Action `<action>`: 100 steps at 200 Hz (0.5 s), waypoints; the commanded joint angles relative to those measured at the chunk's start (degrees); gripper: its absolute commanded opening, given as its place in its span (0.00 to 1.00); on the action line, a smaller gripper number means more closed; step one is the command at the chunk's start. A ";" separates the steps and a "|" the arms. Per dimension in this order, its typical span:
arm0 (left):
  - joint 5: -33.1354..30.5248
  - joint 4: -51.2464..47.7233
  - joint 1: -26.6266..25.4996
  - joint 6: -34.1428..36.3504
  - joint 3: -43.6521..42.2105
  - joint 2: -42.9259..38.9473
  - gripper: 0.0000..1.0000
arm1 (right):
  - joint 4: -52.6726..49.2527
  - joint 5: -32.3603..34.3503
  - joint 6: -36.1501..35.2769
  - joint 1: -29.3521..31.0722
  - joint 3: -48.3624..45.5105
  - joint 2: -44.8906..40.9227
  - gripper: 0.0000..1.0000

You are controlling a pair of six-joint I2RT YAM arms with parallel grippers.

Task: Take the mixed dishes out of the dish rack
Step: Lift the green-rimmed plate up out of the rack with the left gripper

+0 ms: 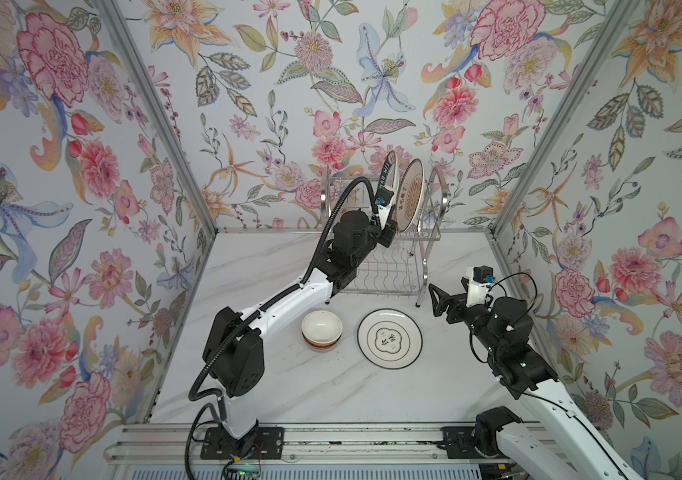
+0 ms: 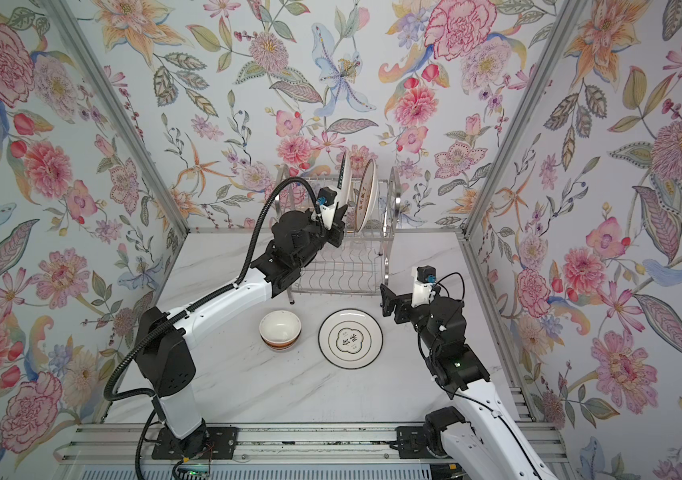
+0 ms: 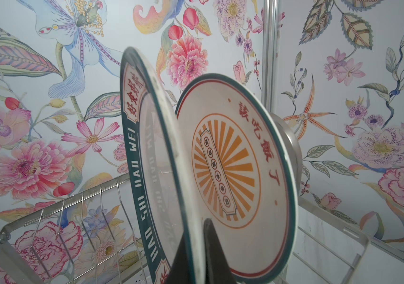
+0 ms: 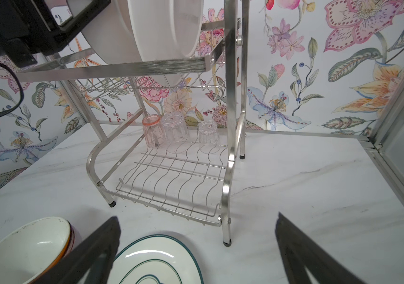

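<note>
The left gripper [image 3: 193, 236] pinches the lower rim of the green-lettered plate [image 3: 132, 152], upright at the top tier of the dish rack [image 1: 389, 270]; the right gripper [image 4: 197, 217] hangs wide open, empty.

Lab test booth — floral panels [image 1: 248, 104], aluminium frame [image 1: 160, 116].

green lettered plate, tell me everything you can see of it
The green lettered plate is round, glossy and ceramic-looking, with a white centre and a wide dark green rim carrying white letters HAO SHI HAO WEI and cream panels of red characters. It stands on edge, tilted, over the upper tier of the dish rack, beside the orange sunburst plate; whether they touch is unclear. The left gripper is shut on its lower rim, with one of its fingers between the two plates.
</note>
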 commanded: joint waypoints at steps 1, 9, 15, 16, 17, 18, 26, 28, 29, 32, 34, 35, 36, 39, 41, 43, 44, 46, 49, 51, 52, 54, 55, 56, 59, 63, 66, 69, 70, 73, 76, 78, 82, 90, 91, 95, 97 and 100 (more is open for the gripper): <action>1.66 8.30 0.43 0.80 0.04 -4.51 0.00 | 2.03 -0.77 0.15 0.29 -0.88 0.10 0.99; 2.06 8.80 0.42 0.78 -0.09 -4.85 0.00 | 2.28 -0.73 0.31 0.35 -0.87 0.13 0.99; 2.47 9.10 0.40 0.83 -0.16 -5.25 0.00 | 2.32 -0.82 0.44 0.33 -0.88 0.06 0.99; 2.56 9.08 0.41 0.85 -0.22 -5.29 0.00 | 2.31 -0.79 0.45 0.39 -0.88 0.01 0.99; 2.64 9.11 0.42 0.86 -0.25 -5.35 0.00 | 2.31 -0.78 0.46 0.41 -0.88 0.04 0.99; 2.78 9.17 0.42 0.86 -0.27 -5.42 0.00 | 2.40 -0.82 0.51 0.38 -0.84 0.00 0.99; 3.43 9.55 0.42 1.37 -0.57 -6.14 0.00 | 2.56 -0.93 0.64 0.39 -0.84 0.05 0.99; 3.54 9.71 0.42 1.57 -0.66 -6.30 0.00 | 2.61 -0.94 0.71 0.36 -0.81 0.05 0.99; 3.58 9.73 0.42 1.66 -0.73 -6.42 0.00 | 2.64 -0.90 0.72 0.36 -0.80 0.06 0.99; 3.75 9.87 0.42 1.86 -0.91 -6.75 0.00 | 2.57 -0.93 0.73 0.35 -0.80 -0.02 0.99; 3.89 9.99 0.42 1.97 -1.07 -6.98 0.00 | 2.53 -0.94 0.80 0.38 -0.75 -0.05 0.99; 3.88 10.05 0.42 2.04 -1.12 -7.12 0.00 | 2.55 -0.90 0.81 0.36 -0.73 -0.04 0.99; 3.92 10.12 0.42 2.07 -1.18 -7.23 0.00 | 2.56 -0.92 0.82 0.36 -0.72 -0.04 0.99; 4.00 10.39 0.42 2.20 -1.50 -7.64 0.00 | 2.45 -0.93 0.82 0.35 -0.67 -0.03 0.99; 4.04 10.58 0.42 2.32 -1.68 -7.88 0.00 | 2.48 -0.87 0.89 0.35 -0.63 -0.03 0.99; 4.11 10.69 0.42 2.42 -1.86 -8.16 0.00 | 2.48 -0.90 0.91 0.35 -0.62 -0.05 0.99; 4.17 10.75 0.42 2.48 -1.99 -8.37 0.00 | 2.49 -0.97 0.91 0.35 -0.62 -0.09 0.99; 4.28 10.95 0.42 2.63 -2.27 -8.63 0.00 | 2.42 -0.95 0.95 0.35 -0.62 -0.11 0.99; 4.43 11.25 0.42 2.85 -2.63 -9.02 0.00 | 2.33 -1.02 0.99 0.39 -0.62 -0.18 0.99; 4.58 11.32 0.42 2.95 -2.84 -9.28 0.00 | 2.31 -0.98 1.00 0.36 -0.62 -0.20 0.99; 4.62 11.42 0.42 3.05 -2.97 -9.50 0.00 | 2.40 -0.96 1.04 0.36 -0.62 -0.20 0.99; 4.74 11.45 0.42 3.30 -3.24 -9.88 0.00 | 2.36 -0.95 1.08 0.35 -0.62 -0.27 0.99; 4.88 11.53 0.42 3.40 -3.34 -10.02 0.00 | 2.38 -0.99 1.08 0.35 -0.62 -0.28 0.99; 4.99 11.61 0.42 3.45 -3.48 -10.18 0.00 | 2.39 -0.97 1.13 0.35 -0.62 -0.29 0.99; 5.28 11.65 0.39 3.69 -3.89 -10.69 0.00 | 2.38 -0.92 1.21 0.35 -0.62 -0.34 0.99; 5.63 11.82 0.42 3.99 -4.43 -11.42 0.00 | 2.39 -1.02 1.33 0.35 -0.58 -0.38 0.99; 5.85 11.84 0.42 4.21 -4.87 -11.98 0.00 | 2.40 -0.96 1.41 0.35 -0.61 -0.38 0.99; 6.23 11.89 0.42 4.40 -5.38 -12.49 0.00 | 2.36 -1.00 1.44 0.38 -0.62 -0.45 0.99; 6.33 11.97 0.42 4.48 -5.56 -12.69 0.00 | 2.33 -1.01 1.52 0.36 -0.62 -0.46 0.99; 6.60 12.21 0.44 4.62 -6.06 -13.31 0.00 | 2.45 -0.94 1.60 0.40 -0.62 -0.51 0.99; 6.98 12.33 0.43 4.81 -6.74 -13.89 0.00 | 2.48 -0.94 1.69 0.43 -0.62 -0.53 0.99; 7.24 12.47 0.42 5.02 -7.17 -14.32 0.00 | 2.49 -0.90 1.76 0.37 -0.62 -0.55 0.99; 7.80 12.66 0.38 5.35 -8.09 -14.70 0.00 | 2.49 -1.01 1.94 0.38 -0.62 -0.56 0.99; 9.42 13.07 0.41 6.21 -10.11 -17.74 0.00 | 2.49 -0.94 2.21 0.45 -0.54 -0.65 0.99; 9.72 13.04 0.42 6.40 -10.29 -18.04 0.00 | 2.49 -0.90 2.26 0.45 -0.53 -0.69 0.99; 10.77 13.05 0.47 6.97 -11.35 -18.96 0.00 | 2.44 -0.91 2.43 0.43 -0.52 -0.69 0.99; 11.27 13.02 0.46 7.12 -11.82 -19.45 0.00 | 2.41 -0.89 2.54 0.44 -0.46 -0.72 0.99; 11.94 13.05 0.43 7.48 -12.64 -20.16 0.00 | 2.32 -0.87 2.64 0.44 -0.38 -0.74 0.99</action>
